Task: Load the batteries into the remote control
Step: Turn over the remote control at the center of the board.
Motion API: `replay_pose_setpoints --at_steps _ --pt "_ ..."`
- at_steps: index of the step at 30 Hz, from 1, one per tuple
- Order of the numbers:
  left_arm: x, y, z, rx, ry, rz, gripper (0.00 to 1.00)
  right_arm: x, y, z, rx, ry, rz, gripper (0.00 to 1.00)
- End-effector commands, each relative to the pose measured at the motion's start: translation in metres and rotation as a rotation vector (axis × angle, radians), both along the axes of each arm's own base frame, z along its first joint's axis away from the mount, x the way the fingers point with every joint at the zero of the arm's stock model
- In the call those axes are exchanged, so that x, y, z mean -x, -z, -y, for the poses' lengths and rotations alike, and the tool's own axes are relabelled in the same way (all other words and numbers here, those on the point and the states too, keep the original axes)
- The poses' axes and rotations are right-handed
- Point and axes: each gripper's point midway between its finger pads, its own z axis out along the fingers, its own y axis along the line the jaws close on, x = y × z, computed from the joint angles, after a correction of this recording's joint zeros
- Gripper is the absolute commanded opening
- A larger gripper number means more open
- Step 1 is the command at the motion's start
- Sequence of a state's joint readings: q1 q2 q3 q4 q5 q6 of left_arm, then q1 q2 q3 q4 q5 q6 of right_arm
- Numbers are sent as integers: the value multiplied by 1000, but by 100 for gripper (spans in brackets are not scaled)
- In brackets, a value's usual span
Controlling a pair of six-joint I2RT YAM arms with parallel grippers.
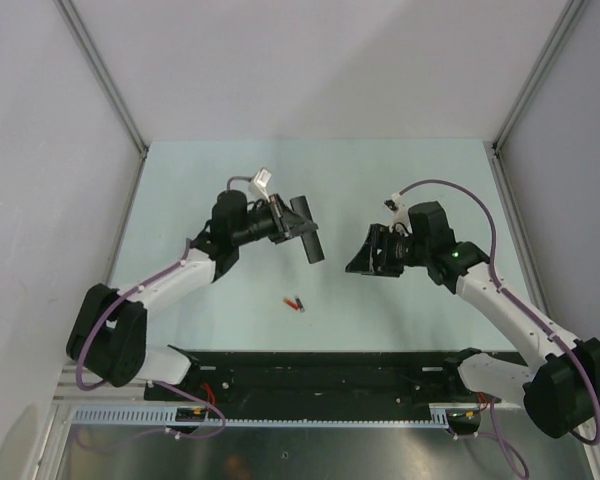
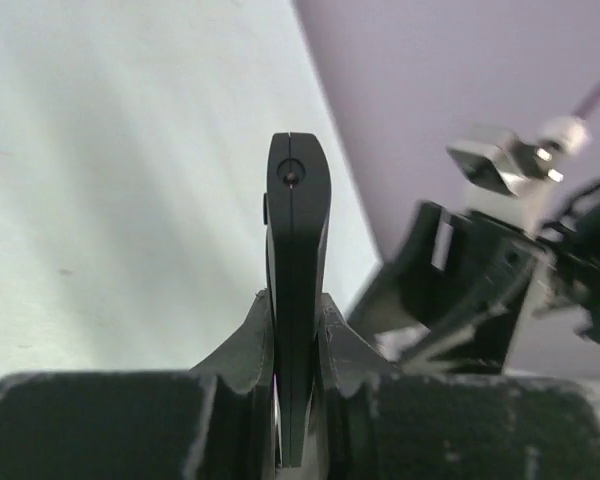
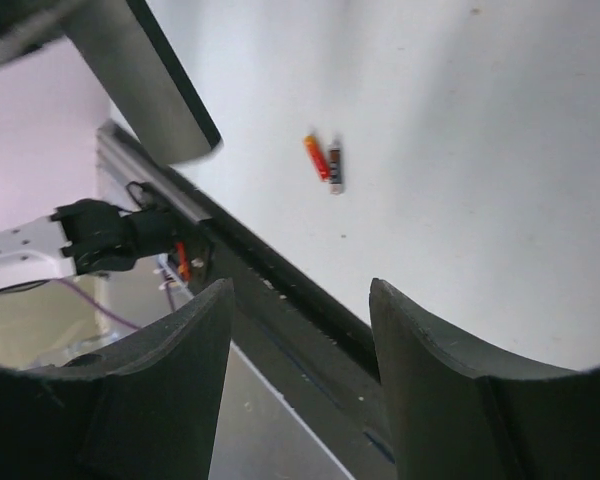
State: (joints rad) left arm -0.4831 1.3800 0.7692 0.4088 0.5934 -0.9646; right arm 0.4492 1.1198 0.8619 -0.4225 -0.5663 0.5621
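1. Top view: the left gripper (image 1: 284, 224) is clamped tight on the remote control (image 1: 307, 236), grabbing it nearer its far end. The black bar slants toward the near side of the table (image 1: 180, 180). The right gripper (image 1: 358, 258) sits across from it, well apart, pointing left with nothing in it. From up here I honestly can't judge how wide its jaws are. The batteries (image 1: 295, 302) lie on the table between the two arms, closer to the bases than either gripper. It's two tiny ones just beside each other, and one is clearly red-orange. They're well apart from the remote.

2. Left wrist view: both fingers (image 2: 248, 345) press flat against the sides of the remote, which is seen end-on and stands straight up mid-frame. There's a seam down its narrow face and a small round dot near the top. The pale table is behind it, and the right arm (image 2: 480, 290) is a dark blur off to the right.

3. Right wrist view: the fingers (image 3: 195, 350) are spread wide, with only table and a black rail (image 3: 290, 305) showing through the gap. The batteries lie further out on the pale surface in a narrow V, nearly touching. The red-orange one is on the left and the other is darker, but I can't make out its colour. A flat dark-edged bar pokes in at top left, too blurry to call for sure.
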Motion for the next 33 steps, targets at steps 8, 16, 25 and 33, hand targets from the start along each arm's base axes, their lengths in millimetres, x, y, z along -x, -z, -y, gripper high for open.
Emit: replay_pose_setpoints --at_steps 8,16,25,33 --pt "-41 110 -113 -1027 -363 -95 0 -16 0 35 244 148 166 60" --pt "-52 123 -138 -1298 -543 -232 0 -19 -1 45 301 189 205 61" --pt "-68 166 -108 -1342 -476 -286 0 -12 -1 44 312 179 206 61" --pt "-79 184 -87 -1335 -411 -296 5 -8 -6 49 315 191 219 62"
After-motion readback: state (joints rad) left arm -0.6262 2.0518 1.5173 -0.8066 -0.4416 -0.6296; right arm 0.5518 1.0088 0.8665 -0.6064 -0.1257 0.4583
